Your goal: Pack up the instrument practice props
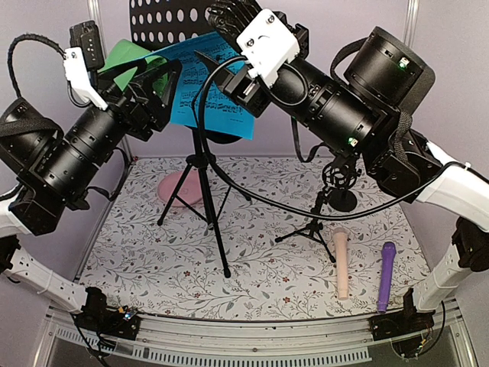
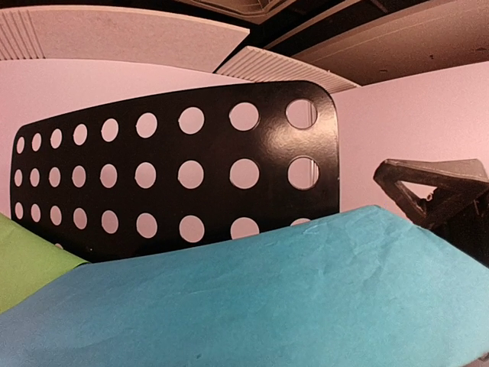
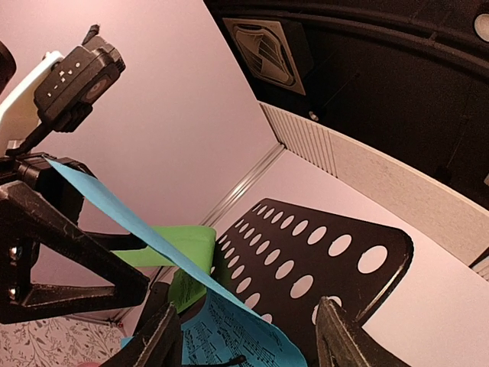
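Observation:
The black perforated music rack (image 1: 164,19) (image 2: 176,176) (image 3: 321,260) stands on its tripod (image 1: 205,200) at the back. The blue sheet (image 1: 210,92) (image 2: 267,298) (image 3: 229,336) leans off the rack and lies across my left gripper (image 1: 170,80), hiding its fingers in the left wrist view. The green sheet (image 1: 124,55) (image 2: 27,260) (image 3: 172,243) bends beside that gripper's tips. My right gripper (image 1: 210,34) (image 3: 252,336) is open, with the blue sheet's upper edge between its spread fingers. The beige microphone (image 1: 341,264) and purple microphone (image 1: 386,277) lie at front right. Two small mic supports (image 1: 336,182) (image 1: 312,225) stand behind them.
A pink dish (image 1: 179,187) lies on the floral mat (image 1: 153,260) behind the tripod's left leg. A black cable (image 1: 252,195) loops from the right arm across the middle. Pale walls close in the back and sides.

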Robot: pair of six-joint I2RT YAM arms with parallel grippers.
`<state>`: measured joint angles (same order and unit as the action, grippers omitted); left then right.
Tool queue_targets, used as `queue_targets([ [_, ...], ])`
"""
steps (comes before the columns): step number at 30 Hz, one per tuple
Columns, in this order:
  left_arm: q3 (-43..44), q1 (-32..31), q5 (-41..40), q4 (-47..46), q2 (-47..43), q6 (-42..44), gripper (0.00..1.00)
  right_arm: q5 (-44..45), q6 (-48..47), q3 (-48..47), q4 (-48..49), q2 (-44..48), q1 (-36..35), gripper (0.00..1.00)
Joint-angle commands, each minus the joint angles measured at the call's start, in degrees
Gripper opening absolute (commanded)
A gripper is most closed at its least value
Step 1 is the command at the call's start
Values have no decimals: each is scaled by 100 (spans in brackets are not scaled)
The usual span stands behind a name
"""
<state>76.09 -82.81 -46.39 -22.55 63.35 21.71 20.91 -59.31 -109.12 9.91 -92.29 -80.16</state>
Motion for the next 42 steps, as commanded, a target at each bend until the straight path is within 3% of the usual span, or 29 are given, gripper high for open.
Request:
queue_targets([
  [1,-84,63,144,193,26,-79,74,122,-121,-188,92,-83,-58,61],
  [6,-133,63,149,290,8,-120,73,187,-238,-392,115,-296,-54,56],
  [19,-165,64,104,364,-74,-185,73,194,-417,-551,58,-458,-53,31],
  [31,-218,62,87,361,-115,-246,73,205,-525,-474,-89,-439,-59,0],
  [42,-252,64,87,347,-104,-237,73,193,-565,-477,59,-359,-54,0],
])
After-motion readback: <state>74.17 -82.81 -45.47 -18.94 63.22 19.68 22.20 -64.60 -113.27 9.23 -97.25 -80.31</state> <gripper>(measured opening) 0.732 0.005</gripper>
